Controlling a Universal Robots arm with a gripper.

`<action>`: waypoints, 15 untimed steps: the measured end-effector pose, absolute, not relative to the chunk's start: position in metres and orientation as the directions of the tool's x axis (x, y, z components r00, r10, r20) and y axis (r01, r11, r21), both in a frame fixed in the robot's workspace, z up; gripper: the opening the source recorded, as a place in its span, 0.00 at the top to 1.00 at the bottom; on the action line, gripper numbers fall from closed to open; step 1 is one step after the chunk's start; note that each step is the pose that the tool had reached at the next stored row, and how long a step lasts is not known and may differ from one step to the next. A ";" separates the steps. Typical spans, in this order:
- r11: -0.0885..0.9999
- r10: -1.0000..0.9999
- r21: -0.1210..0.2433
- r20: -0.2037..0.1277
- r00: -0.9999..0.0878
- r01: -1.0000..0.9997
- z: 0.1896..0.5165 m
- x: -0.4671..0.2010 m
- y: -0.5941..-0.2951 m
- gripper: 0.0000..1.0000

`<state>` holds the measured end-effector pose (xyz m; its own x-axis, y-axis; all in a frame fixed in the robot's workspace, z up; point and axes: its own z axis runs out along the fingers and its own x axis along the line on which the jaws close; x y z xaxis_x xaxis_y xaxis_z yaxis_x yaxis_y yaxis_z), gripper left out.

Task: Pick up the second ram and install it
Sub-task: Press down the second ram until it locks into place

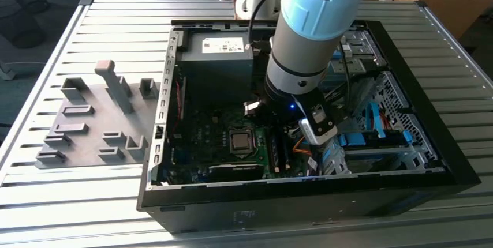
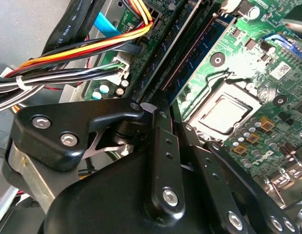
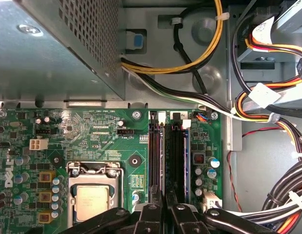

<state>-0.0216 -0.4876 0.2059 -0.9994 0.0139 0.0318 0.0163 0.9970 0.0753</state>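
My gripper (image 3: 164, 208) is down inside the open computer case, over the memory slots (image 3: 169, 156) next to the processor (image 3: 91, 201). Its two black fingers (image 2: 164, 161) stand close together. Between them is a thin blue board seen edge-on, the second ram (image 3: 164, 197). The stick lines up with the long black slots and runs away from the fingertips in the second wrist view, where the gripper (image 2: 176, 122) is shut on it. Whether it is fully seated I cannot tell. In the exterior view the arm's wrist (image 1: 297, 95) hides the fingers.
The power-supply box (image 1: 219, 46) sits at the case's far end. Bundled cables (image 2: 68, 63) run close beside the slots. Drive bays with blue tabs (image 1: 370, 138) fill the exterior view's right. Pale grey holder blocks (image 1: 92, 127) lie on the slatted table at the exterior view's left.
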 end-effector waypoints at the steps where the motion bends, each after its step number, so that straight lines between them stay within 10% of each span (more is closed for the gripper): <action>1: 0.997 0.014 0.075 0.032 -0.999 0.016 0.206 -0.022 -0.488 0.86; 15: 0.997 0.014 0.076 0.032 -0.999 0.016 0.210 -0.022 -0.488 0.79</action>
